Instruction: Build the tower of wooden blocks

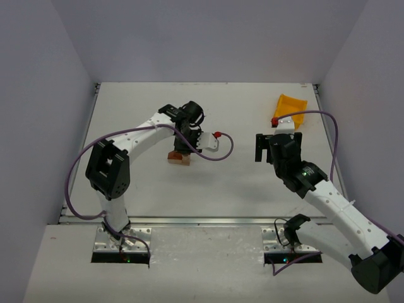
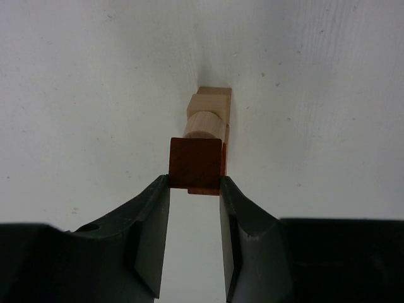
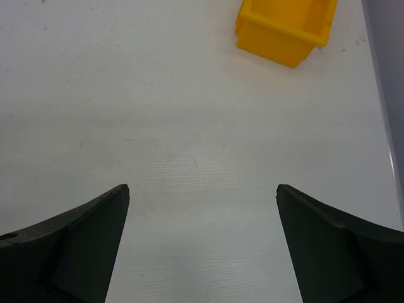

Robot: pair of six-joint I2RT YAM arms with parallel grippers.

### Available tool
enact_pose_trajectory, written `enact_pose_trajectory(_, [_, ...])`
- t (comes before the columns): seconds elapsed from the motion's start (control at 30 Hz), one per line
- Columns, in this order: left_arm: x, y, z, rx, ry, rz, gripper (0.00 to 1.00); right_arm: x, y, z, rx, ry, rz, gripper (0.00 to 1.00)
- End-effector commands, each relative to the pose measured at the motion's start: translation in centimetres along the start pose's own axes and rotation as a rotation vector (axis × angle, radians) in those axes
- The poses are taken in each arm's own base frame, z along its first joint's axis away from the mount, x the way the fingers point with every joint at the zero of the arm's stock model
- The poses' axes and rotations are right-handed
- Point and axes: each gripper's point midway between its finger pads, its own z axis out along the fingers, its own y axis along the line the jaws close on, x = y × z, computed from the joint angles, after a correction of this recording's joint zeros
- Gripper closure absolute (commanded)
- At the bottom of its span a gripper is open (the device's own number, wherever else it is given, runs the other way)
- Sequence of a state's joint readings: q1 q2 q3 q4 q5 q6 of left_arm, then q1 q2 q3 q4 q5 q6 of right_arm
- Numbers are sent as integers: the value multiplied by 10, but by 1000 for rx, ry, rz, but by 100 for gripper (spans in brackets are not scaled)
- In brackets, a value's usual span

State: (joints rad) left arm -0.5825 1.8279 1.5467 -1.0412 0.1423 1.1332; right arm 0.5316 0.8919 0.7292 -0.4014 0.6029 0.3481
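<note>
The wood block tower (image 1: 178,158) is a small cluster of pale and reddish-brown blocks left of the table's middle. In the left wrist view a reddish-brown cube (image 2: 196,164) is nearest, with a pale round-topped piece (image 2: 203,124) and a pale cube (image 2: 211,100) lined up behind it on a pale bar. My left gripper (image 2: 194,183) points down over the cluster (image 1: 184,149), and its fingertips (image 2: 163,189) press both sides of the reddish-brown cube. My right gripper (image 1: 262,149) hovers wide open and empty over bare table (image 3: 202,196), far to the right of the blocks.
A yellow plastic bin (image 1: 290,107) lies at the back right of the table and shows at the top of the right wrist view (image 3: 284,28). Grey walls enclose the table on three sides. Purple cables loop off both arms.
</note>
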Motion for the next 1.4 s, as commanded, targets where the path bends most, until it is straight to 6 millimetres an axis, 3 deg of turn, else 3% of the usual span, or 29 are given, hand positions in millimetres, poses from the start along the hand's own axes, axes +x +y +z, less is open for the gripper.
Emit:
enact_pose_trajectory(0.0, [-6, 2, 3, -1, -20, 22, 100, -9, -7, -1, 36, -42, 34, 1])
enact_pose_trajectory(1.37, [3, 0, 16, -7, 22, 3, 100, -5, -11, -1, 69, 2, 28, 1])
